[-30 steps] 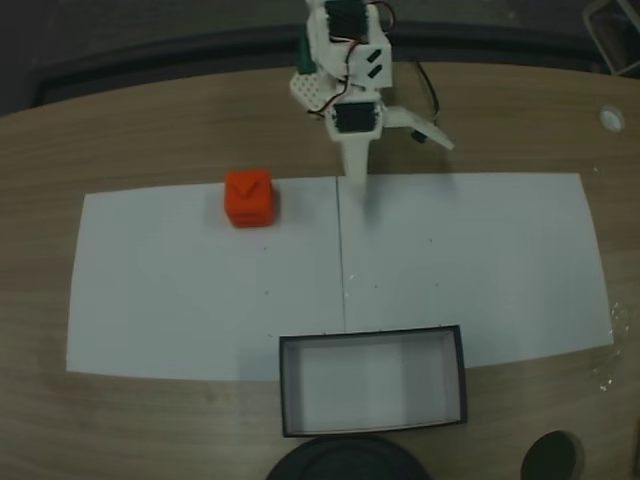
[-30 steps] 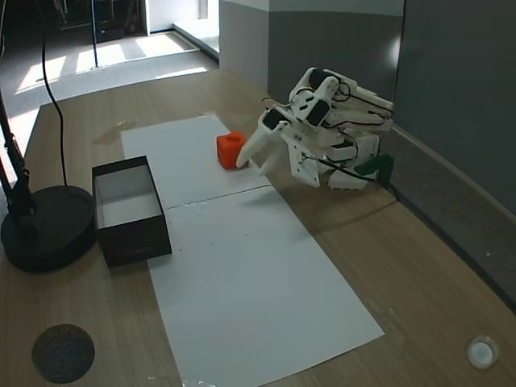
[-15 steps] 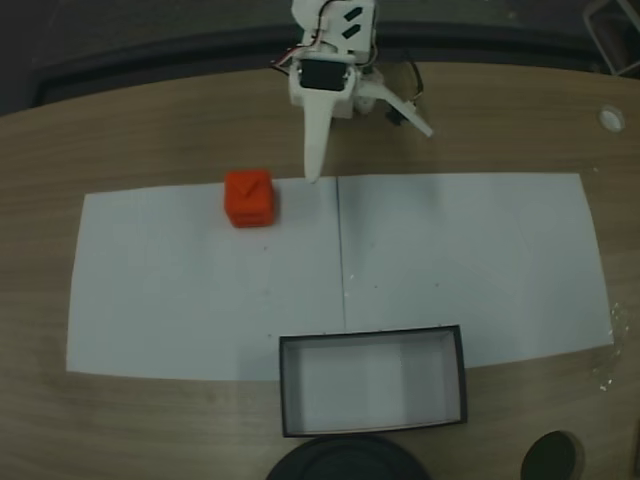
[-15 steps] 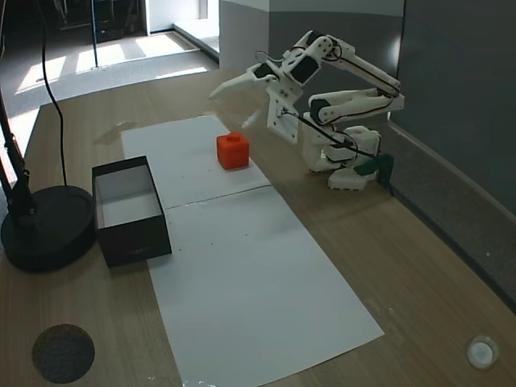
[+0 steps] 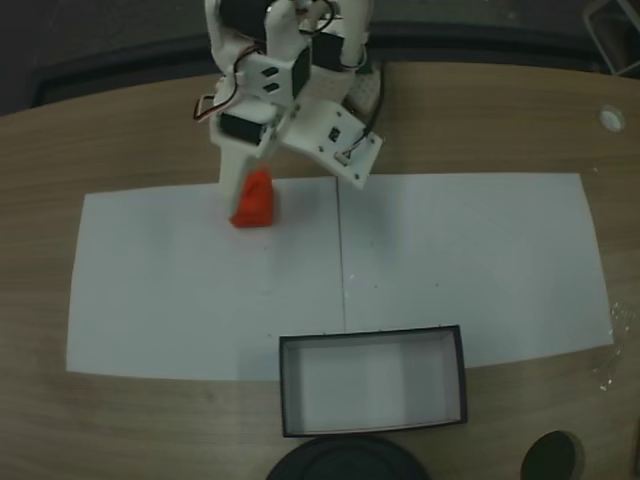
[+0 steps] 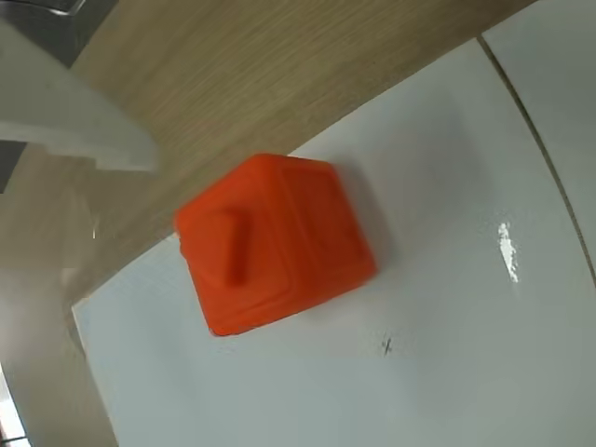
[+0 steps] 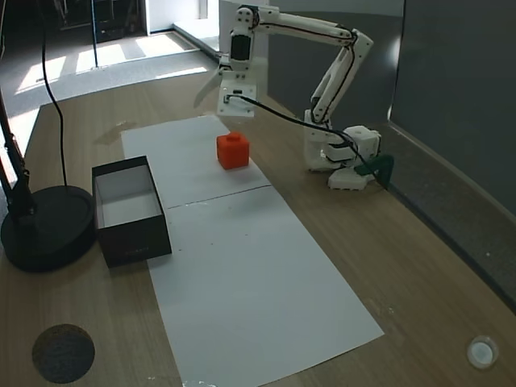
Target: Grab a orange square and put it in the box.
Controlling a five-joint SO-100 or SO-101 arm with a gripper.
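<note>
The orange square (image 5: 258, 206) rests on white paper, half hidden under my arm in a fixed view from above. In another fixed view the same orange square (image 7: 233, 151) stands free on the sheet. My gripper (image 7: 211, 101) hangs above it, open, holding nothing. From above, the gripper (image 5: 240, 195) overlaps the cube's left side. The wrist view has the orange square (image 6: 275, 242) at centre and one white finger (image 6: 84, 112) at the upper left. The box (image 5: 372, 336), dark-walled with a pale floor, sits at the paper's near edge, and the box (image 7: 133, 242) lies left of the cube in the side view.
Two white paper sheets (image 5: 470, 260) cover the wooden table. A round black stand base (image 7: 40, 230) sits just beside the box. A dark disc (image 7: 63, 352) and a small white cap (image 7: 481, 351) lie near the table edges. The arm's base (image 7: 347, 157) stands near the wall.
The arm lifted from its folded pose and swung left in the view from above, bringing the open gripper over the orange square. Cube and box stayed put.
</note>
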